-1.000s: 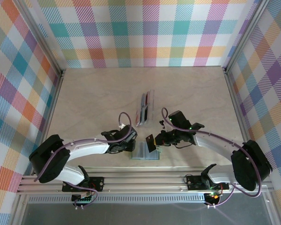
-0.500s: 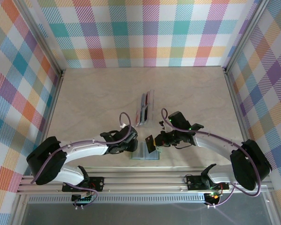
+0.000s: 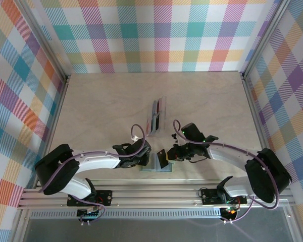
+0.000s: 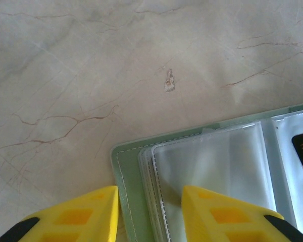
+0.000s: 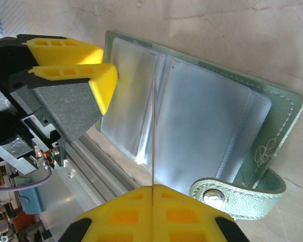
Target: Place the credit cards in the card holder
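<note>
We see right claw (image 5: 153, 195) pinching dark card (image 3: 162, 158), edge-on above open card holder (image 5: 207, 116) at near edge of table (image 4: 91, 75). Left claw (image 4: 149, 201) spread, straddling holder's corner. Risks, we judge: card misses sleeve (image 4: 212, 171) mouth and slips between pages; holder slides if left claw not pressing it down.

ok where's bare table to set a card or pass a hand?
Free: table along the rear wall; the left side between left rail and clear tray; the right side beyond the tray. Crowded: near centre, left end effector and right end effector close together over the open card holder.
</note>
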{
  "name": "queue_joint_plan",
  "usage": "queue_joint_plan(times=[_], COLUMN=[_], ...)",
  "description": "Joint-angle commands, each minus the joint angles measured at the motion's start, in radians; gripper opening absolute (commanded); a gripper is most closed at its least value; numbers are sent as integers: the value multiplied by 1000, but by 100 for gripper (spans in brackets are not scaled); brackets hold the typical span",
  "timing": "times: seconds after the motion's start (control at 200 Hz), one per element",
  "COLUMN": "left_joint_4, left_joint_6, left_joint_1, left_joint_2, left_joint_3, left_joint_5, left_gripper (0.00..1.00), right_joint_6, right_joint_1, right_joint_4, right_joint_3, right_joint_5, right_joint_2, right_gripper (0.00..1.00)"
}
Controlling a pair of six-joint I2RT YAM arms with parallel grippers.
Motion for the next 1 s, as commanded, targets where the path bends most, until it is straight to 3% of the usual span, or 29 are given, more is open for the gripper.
queue_joint_plan(times=[0.0,0.415,0.995], left_joint_4=[-29,-12,-12], left_joint_6=[-30,-48,-55], left_joint_1=[-19,-33,-33], left_joint_2=[-18,-24,-39], left_joint_3=[-50,-69,-79], left_joint_5=[-19,-22,-29], left_gripper=[35,33,32], right_joint_6=[24,46,50], right_joint_1=[9,9,9], right_joint_4=[66,128,86], right_joint_3=[-17,-22,-45], right_joint_5=[-58,-111,-51], right_joint_2=[31,100,87], right_gripper=[0,0,0])
